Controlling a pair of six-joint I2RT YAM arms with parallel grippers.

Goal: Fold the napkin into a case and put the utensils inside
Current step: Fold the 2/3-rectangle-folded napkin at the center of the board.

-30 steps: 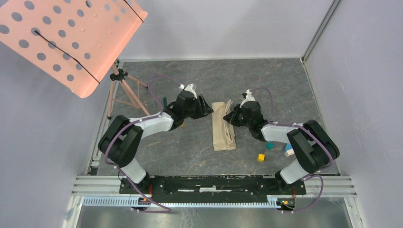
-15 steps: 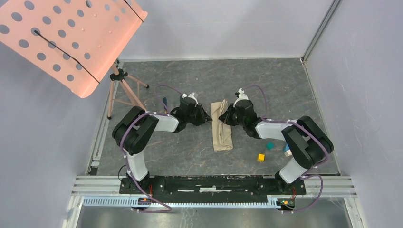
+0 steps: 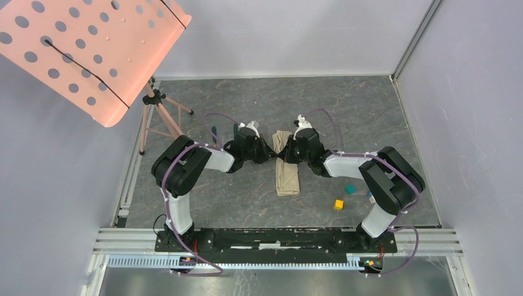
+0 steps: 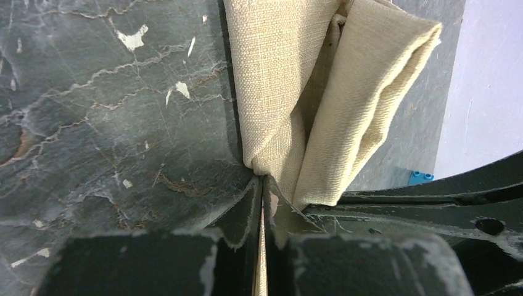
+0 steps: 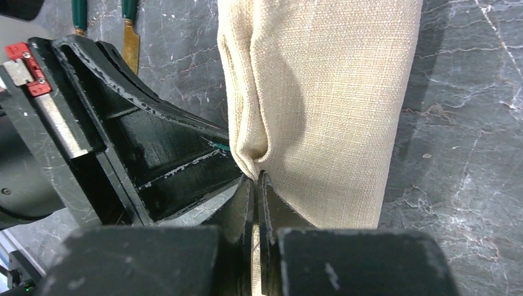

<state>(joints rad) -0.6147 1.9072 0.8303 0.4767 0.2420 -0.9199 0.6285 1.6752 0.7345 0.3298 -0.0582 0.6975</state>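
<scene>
In the right wrist view the utensils (image 5: 130, 49) run off the top edge at 11 o'clock, only two teal handle ends and some gold blade showing. Both wrist views crop the napkin (image 4: 345, 105) at 12 o'clock, and from above the left end effector (image 3: 267, 153) and right end effector (image 3: 285, 153) cover part of its far end. A blue block (image 4: 420, 177) at 4 o'clock in the left wrist view is half hidden.
</scene>
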